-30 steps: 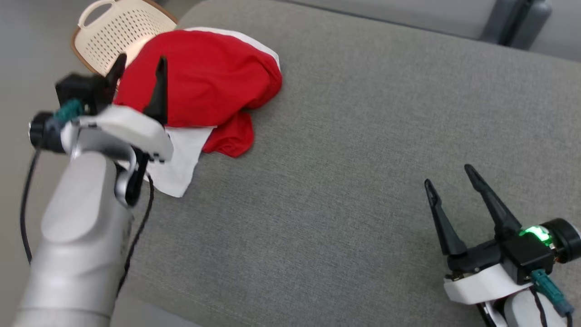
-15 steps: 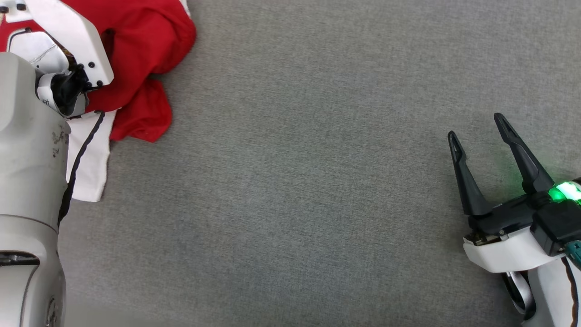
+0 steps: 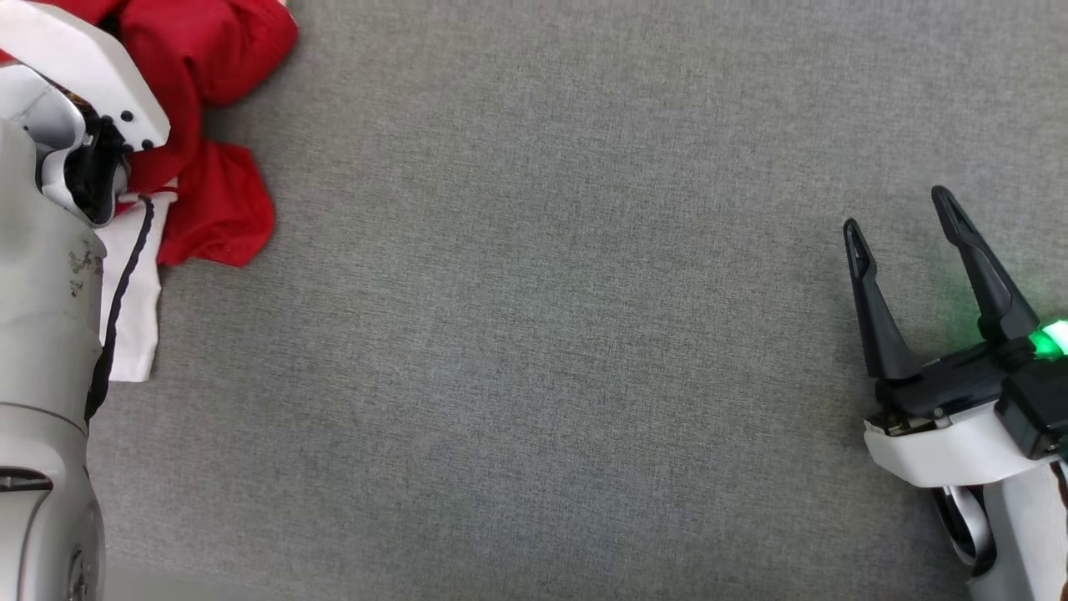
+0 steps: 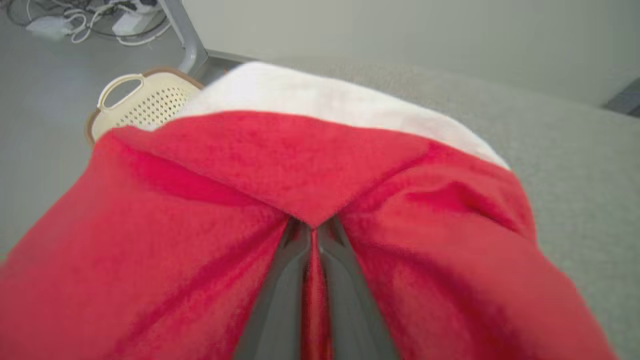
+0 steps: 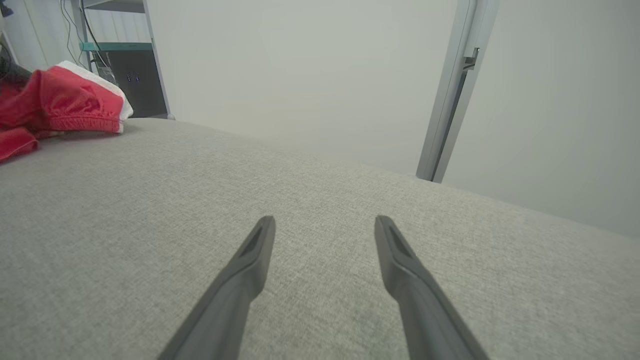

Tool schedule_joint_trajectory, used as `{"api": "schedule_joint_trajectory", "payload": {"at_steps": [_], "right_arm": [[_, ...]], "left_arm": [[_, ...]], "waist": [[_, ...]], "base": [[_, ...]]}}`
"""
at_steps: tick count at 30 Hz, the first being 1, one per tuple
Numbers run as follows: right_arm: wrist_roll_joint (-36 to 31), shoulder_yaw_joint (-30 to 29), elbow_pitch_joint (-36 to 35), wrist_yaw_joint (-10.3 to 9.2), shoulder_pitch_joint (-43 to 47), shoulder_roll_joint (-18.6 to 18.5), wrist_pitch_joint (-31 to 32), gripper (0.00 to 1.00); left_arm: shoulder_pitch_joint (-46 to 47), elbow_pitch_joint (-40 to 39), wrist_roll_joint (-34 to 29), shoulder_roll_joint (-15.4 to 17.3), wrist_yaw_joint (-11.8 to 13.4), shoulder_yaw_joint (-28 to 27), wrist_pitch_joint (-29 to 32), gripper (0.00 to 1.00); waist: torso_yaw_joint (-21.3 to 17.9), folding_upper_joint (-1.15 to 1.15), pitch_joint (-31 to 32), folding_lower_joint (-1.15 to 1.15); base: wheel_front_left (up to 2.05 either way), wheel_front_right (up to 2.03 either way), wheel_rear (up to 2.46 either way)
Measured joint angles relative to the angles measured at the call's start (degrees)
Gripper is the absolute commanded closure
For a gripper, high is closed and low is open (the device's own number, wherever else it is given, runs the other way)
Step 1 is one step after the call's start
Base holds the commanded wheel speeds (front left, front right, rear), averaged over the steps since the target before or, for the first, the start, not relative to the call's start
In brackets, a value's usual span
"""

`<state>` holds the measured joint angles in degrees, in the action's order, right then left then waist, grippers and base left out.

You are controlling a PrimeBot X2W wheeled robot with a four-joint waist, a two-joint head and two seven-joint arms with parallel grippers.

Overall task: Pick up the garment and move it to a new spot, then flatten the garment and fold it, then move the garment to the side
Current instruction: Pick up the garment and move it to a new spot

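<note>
The left gripper's point(image 4: 314, 227) jaws are pressed together on a fold of the red-and-white garment point(image 4: 200, 260), and a strip of red cloth is pinched between them. The garment is heaped on the grey fabric-covered counter point(image 3: 542, 334). In the head view part of it is covered by the pale left forearm point(image 3: 42, 334). The right gripper point(image 3: 897, 210) is held well apart from the garment, its jaws spread above bare counter. Beyond the garment, a cream perforated basket point(image 4: 145, 102) is seen in the left wrist view, its inside partly hidden by the cloth; cables point(image 4: 100, 20) are seen further off. Behind the garment, a shelf unit point(image 5: 125, 50) is shown in the right wrist view.
</note>
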<state>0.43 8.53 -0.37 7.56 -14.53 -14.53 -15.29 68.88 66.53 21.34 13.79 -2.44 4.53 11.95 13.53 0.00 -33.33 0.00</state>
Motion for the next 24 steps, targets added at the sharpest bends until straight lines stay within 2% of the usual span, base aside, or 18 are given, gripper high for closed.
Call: {"api": "schedule_joint_trajectory", "payload": {"at_steps": [5, 10, 13, 17, 20, 24], "right_arm": [[0.51, -0.14, 1.51, -0.01, 1.86, 0.86, 0.10, 0.00], [0.98, 0.18, 2.41, -0.01, 3.25, 1.81, 0.15, 0.00], [1.25, 0.67, 2.90, -0.01, 4.17, 3.05, 0.15, 0.00], [1.57, 1.21, 3.46, -0.01, 5.37, 4.90, 0.16, 0.00], [1.96, 1.46, 3.63, -0.01, 6.16, 6.43, 0.16, 0.00], [2.05, 1.82, 3.88, -0.01, 6.50, 7.99, 0.16, 0.00]], "left_arm": [[-0.73, -2.40, -0.14, -0.21, -3.30, 0.94, -13.17, 1.00], [-1.98, -3.12, 0.40, -0.18, -4.56, 2.29, -18.50, 1.00], [-2.49, -4.86, 1.90, -0.48, -4.81, 3.63, -19.51, 1.00], [-4.36, -11.38, 6.15, -1.97, -4.99, 8.99, -18.23, 1.00], [-5.75, -17.33, 9.39, -0.47, -4.98, 12.81, -16.02, 1.00], [-6.81, -25.57, 12.82, 1.19, -4.98, 16.91, -13.12, 1.00]], "waist": [[0.48, 0.00, 3.36, 0.00], [1.08, 0.00, 7.66, 0.00], [1.14, 0.00, 10.58, 0.00], [0.62, 0.00, 14.79, 0.00], [-0.52, 0.00, 17.76, 0.00], [-3.90, 0.00, 20.26, 0.00]], "base": [[0.00, 0.00, 0.00], [0.00, 0.00, 0.00], [0.00, 0.00, 0.00], [0.00, 0.00, 0.00], [0.00, 0.00, 0.00], [0.00, 0.00, 0.00]]}}
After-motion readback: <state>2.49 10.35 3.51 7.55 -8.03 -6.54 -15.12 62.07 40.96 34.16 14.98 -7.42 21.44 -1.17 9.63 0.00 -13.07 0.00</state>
